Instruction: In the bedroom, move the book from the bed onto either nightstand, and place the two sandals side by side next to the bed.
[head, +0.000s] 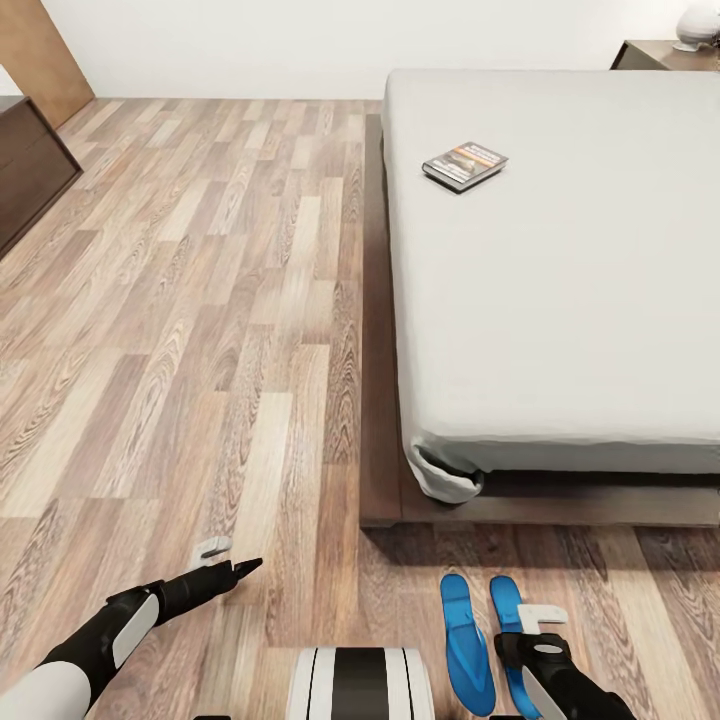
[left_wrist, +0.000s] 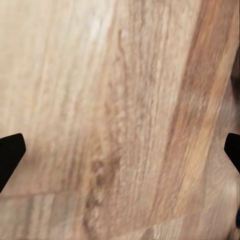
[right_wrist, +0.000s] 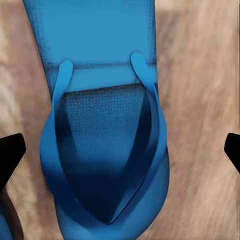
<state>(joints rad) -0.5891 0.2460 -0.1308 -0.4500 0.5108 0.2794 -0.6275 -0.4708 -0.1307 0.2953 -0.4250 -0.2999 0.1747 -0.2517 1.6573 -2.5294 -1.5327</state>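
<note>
A light wood-plank floor (head: 200, 300) is running under a white wall, with the bed (head: 560, 280) filling the right side of the head view. The right gripper (right_wrist: 120, 150) is hanging directly over one blue sandal (right_wrist: 105, 125), its dark fingers (right_wrist: 10, 152) standing spread wide on either side of the sole and straps, not touching it. In the head view that sandal (head: 510, 620) is lying partly under the right gripper (head: 535, 625), just beside the other sandal (head: 465, 640), the pair lying parallel on the floor near the foot corner of the bed. The left gripper (head: 225, 560) is hovering low over bare planks, its fingers (left_wrist: 10, 155) likewise parted and holding nothing. The book (head: 465, 165) is lying on the grey mattress. A nightstand (head: 660, 52) is standing by the far corner.
</note>
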